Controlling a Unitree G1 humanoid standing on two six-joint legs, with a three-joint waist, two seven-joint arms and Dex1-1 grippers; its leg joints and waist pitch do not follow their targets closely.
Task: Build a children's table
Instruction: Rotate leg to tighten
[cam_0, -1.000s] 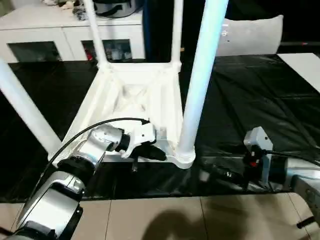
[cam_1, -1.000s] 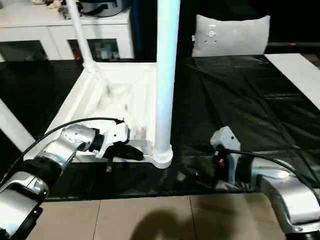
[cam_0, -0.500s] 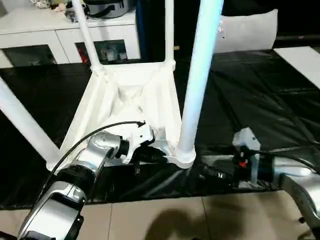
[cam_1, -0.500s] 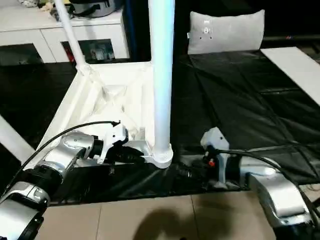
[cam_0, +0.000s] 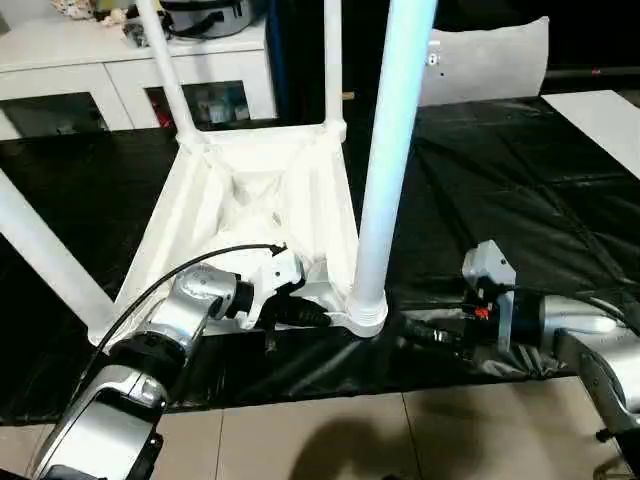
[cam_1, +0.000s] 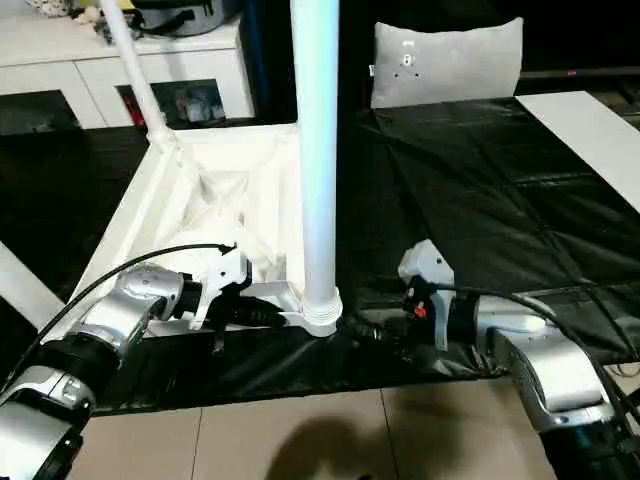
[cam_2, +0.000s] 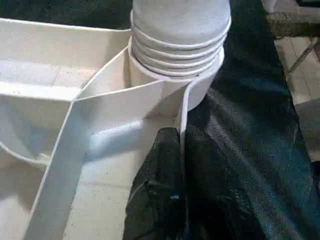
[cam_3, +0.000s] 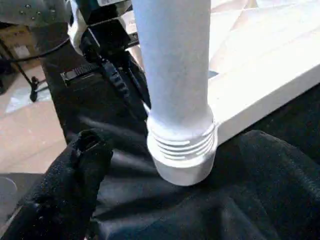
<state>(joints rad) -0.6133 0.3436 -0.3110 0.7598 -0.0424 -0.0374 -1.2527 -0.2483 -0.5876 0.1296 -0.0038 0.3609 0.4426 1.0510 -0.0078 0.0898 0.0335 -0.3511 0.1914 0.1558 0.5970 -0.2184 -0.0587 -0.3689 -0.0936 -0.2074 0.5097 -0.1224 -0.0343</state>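
The left gripper (cam_0: 300, 312) pinches the upturned white tabletop's (cam_0: 250, 200) thin, stiff rim beside the near leg (cam_0: 385, 170), probably light and slippery, while the right gripper (cam_1: 375, 335) gapes just beside its socket.

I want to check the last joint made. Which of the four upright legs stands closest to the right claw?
The leg in the near corner socket on the robot's right side, right beside the right claw. The other three rise farther off, at the far corners and the near left.

We look along our right arm at a white leg (cam_3: 172, 65) standing upright in the ribbed corner socket (cam_3: 182, 150) of the upturned table top (cam_3: 270, 75), beside black cloth (cam_3: 240, 195); one black finger (cam_3: 75, 185) rises nearby.
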